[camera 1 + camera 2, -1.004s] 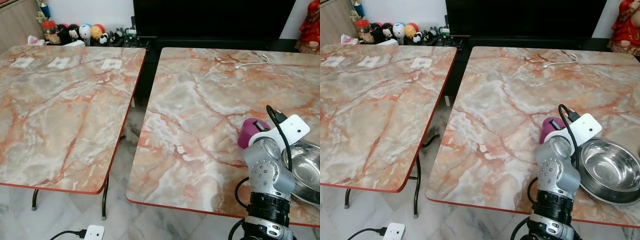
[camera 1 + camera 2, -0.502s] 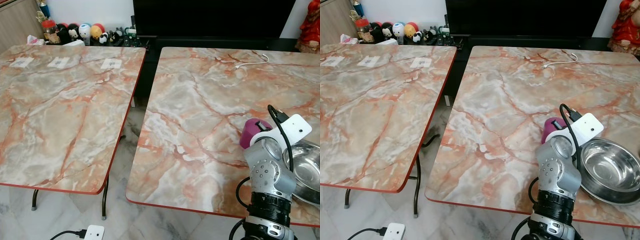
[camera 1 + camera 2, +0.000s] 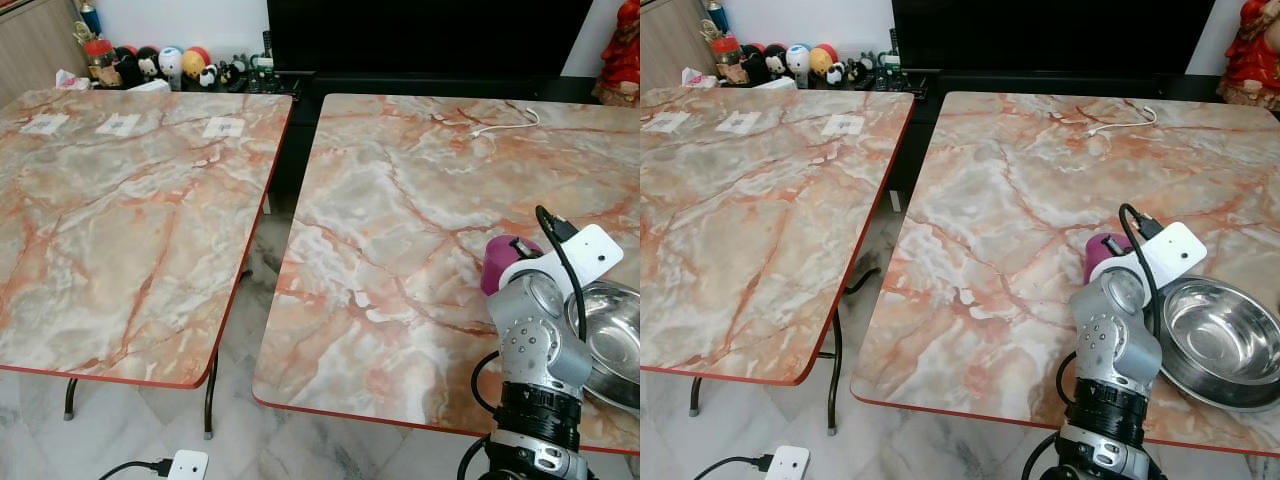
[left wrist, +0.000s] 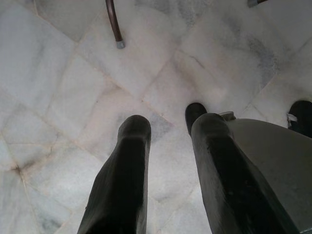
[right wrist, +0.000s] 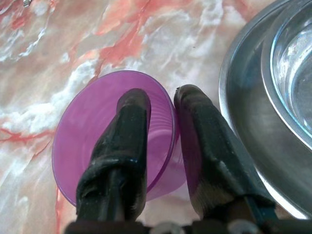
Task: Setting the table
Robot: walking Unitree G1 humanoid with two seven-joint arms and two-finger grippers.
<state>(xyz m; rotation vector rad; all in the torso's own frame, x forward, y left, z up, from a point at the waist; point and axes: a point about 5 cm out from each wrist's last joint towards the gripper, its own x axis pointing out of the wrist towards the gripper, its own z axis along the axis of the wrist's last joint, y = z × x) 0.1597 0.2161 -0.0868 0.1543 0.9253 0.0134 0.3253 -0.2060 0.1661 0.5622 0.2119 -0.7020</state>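
desk (image 3: 420, 260): glossy marble-pattern top, pink and grey veins
cup (image 5: 112, 131): translucent purple plastic, finely ribbed
bowl (image 3: 1220, 340): polished metal, mirror-bright
right end effector (image 5: 161, 122) fingers (image 5: 122, 146): matt black, scuffed
floor (image 4: 63, 83): pale marble tiles, faint sheen

a translucent purple plastic cup (image 5: 105, 124) stands upright and mouth-up on the marbled tabletop (image 3: 400, 200), near its front right corner. its rim wall sits pinched between two black fingers (image 5: 119, 146) (one inside the cup, one outside). just beside it lies a shiny steel bowl (image 3: 1220, 340).
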